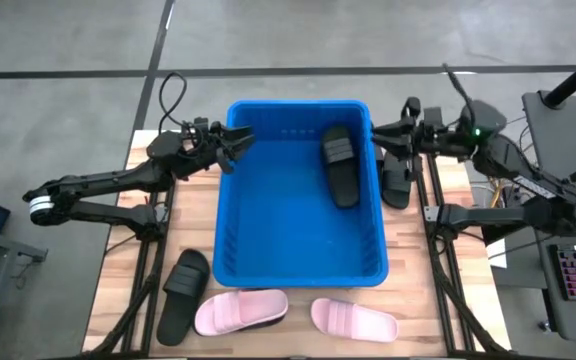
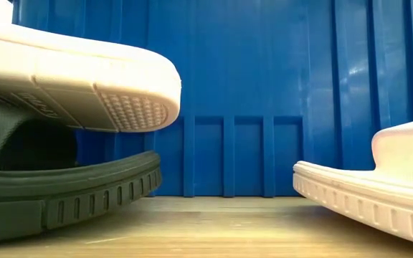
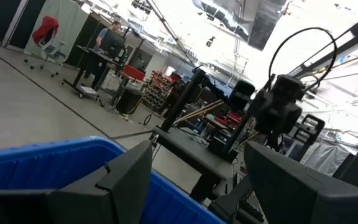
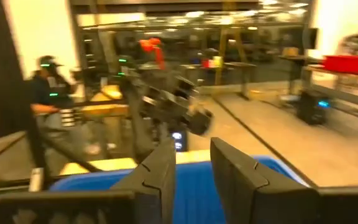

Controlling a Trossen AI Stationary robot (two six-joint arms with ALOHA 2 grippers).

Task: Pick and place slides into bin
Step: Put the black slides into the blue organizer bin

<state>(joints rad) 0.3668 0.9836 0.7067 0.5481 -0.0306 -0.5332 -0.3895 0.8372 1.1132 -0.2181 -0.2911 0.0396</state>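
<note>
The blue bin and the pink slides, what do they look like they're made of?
The bin looks like rigid moulded plastic: slightly glossy walls with ribs and a rolled rim. The pink slides look like soft matte foam or rubber, with moulded tread dimples and grooves along the sole.

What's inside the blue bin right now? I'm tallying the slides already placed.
Inside the blue bin, one black slide lies against the right wall near the far end. The rest of the floor shows bare blue; nothing appears covered.

Blue bin [image 1: 230, 235], pink slides [image 1: 240, 311]
</note>
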